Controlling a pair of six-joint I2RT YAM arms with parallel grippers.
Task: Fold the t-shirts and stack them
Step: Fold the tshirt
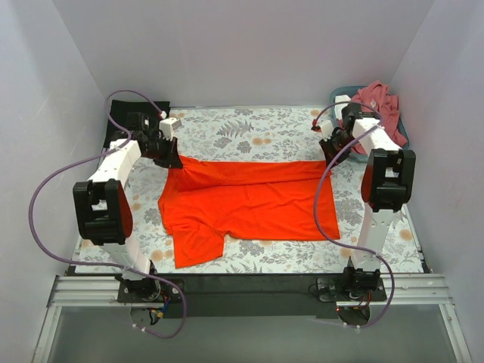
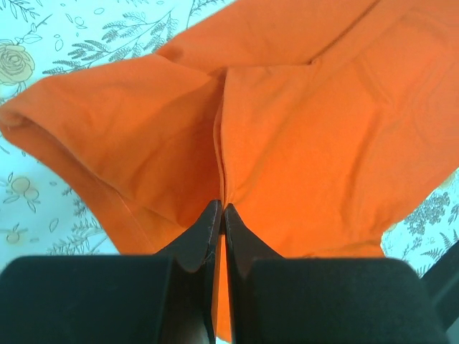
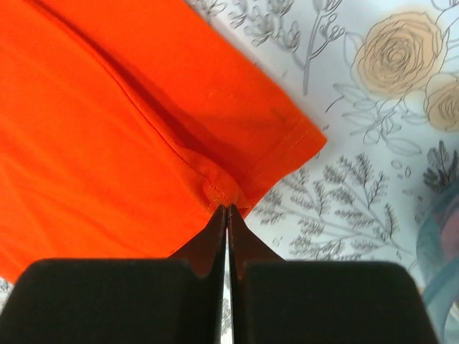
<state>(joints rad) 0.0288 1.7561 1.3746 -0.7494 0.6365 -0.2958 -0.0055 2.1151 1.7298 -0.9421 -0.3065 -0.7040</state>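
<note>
Orange t-shirt [image 1: 249, 204]: spread, fold pending. Left gripper [image 2: 221, 208], right gripper [image 3: 226, 209]: clamped on its far corners. Pink t-shirt [image 1: 376, 98] beyond its right corner: crumpled, unfolded. Stacking outstanding.

The orange-red t-shirt [image 1: 249, 204] lies spread mid-table [image 1: 249, 128], rumpled, far edge lifted at both ends; dusty-pink t-shirt [image 1: 380, 102] crumpled at the far right corner; black t-shirt [image 1: 122, 119] flat at the far left corner

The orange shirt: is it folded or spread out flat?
Partly folded: the orange shirt lies mostly spread, its far edge doubled over in a band, one sleeve sticking out.
</note>
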